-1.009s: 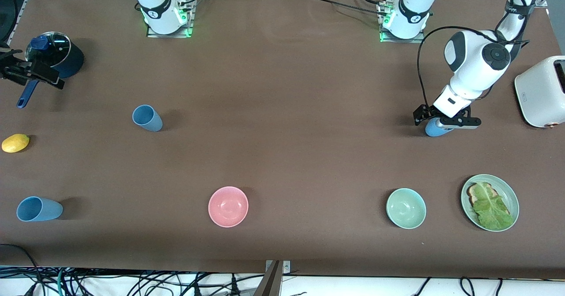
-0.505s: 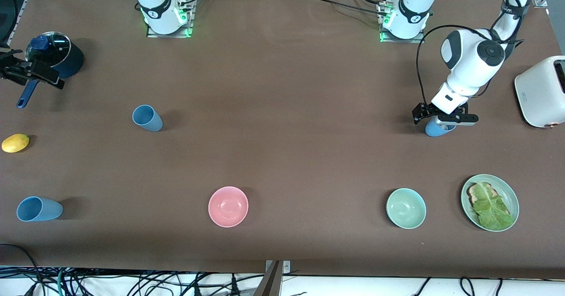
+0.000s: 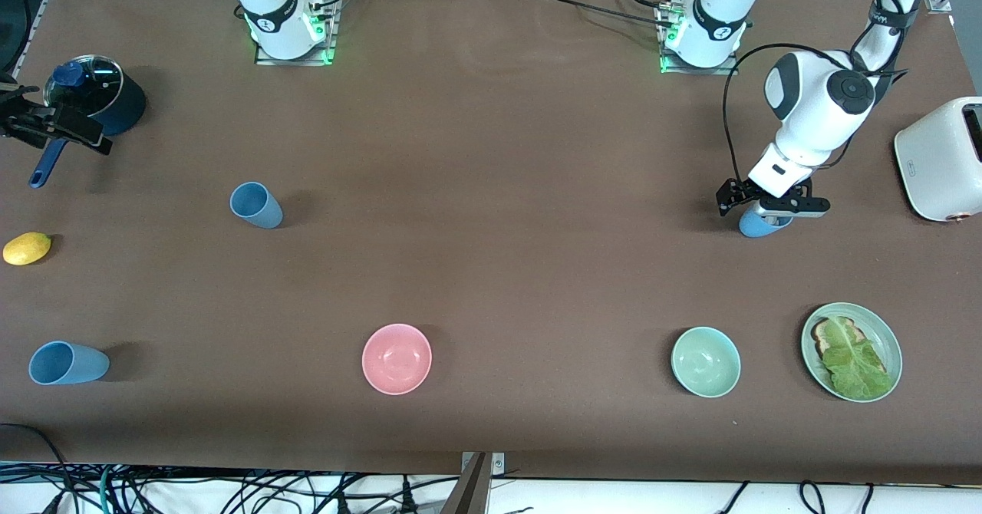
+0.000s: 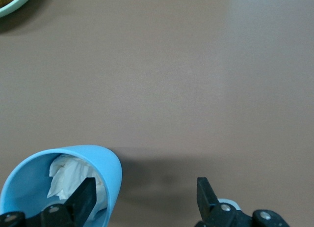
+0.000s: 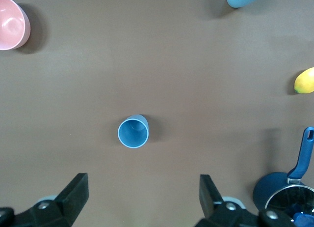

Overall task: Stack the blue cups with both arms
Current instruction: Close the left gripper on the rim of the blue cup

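Note:
Three light-blue cups show. One blue cup point(image 3: 758, 226) stands toward the left arm's end, under my left gripper point(image 3: 765, 210). In the left wrist view this cup point(image 4: 110, 170) holds crumpled white paper. My left gripper point(image 4: 144, 197) is open, with one finger point(image 4: 84, 197) inside the cup's rim and the other outside it. A second cup point(image 3: 255, 205) stands toward the right arm's end and also shows in the right wrist view point(image 5: 133, 131). A third cup point(image 3: 67, 363) is nearer the camera. My right gripper point(image 3: 73, 132) is open and empty over the dark-blue pot's handle.
A dark-blue long-handled pot point(image 3: 96, 100) and a lemon point(image 3: 27, 248) are at the right arm's end. A pink bowl point(image 3: 397, 358), a green bowl point(image 3: 706, 361) and a plate with toast and lettuce point(image 3: 894, 349) lie near the camera. A white toaster point(image 3: 940, 157) stands beside the left arm.
The left arm's wrist has shifted slightly toward its base while its gripper stays at the cup. The right arm has not moved.

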Controlling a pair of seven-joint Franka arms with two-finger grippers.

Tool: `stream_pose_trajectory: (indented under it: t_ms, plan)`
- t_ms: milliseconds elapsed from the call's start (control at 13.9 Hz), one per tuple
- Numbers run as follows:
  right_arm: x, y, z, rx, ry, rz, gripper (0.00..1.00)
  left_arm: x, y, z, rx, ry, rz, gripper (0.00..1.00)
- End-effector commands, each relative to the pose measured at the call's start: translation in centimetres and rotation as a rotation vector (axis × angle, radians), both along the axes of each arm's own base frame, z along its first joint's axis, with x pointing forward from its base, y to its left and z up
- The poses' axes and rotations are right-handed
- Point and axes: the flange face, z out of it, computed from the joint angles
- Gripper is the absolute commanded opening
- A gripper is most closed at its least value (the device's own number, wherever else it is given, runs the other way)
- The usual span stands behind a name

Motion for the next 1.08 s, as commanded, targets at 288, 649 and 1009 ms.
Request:
stream_pose_trajectory:
  t_ms: [288, 649, 1009]
  plan:
    - [-0.28, 0.11, 0.71, 0.014, -0.013, -0.003, 1.00, -0.32, 0.32, -0.80, 0.009, -0.007, -0.019, 0.42]
    - [-0.24, 0.03, 0.63, 0.014, -0.011, -0.005, 1.00, -0.35, 0.32, -0.89, 0.009, -0.004, -0.019, 0.09]
    - [-0.23, 0.02, 0.64, 0.014, -0.013, -0.005, 1.00, -0.36, 0.60, -0.90, 0.009, -0.002, -0.013, 0.00]
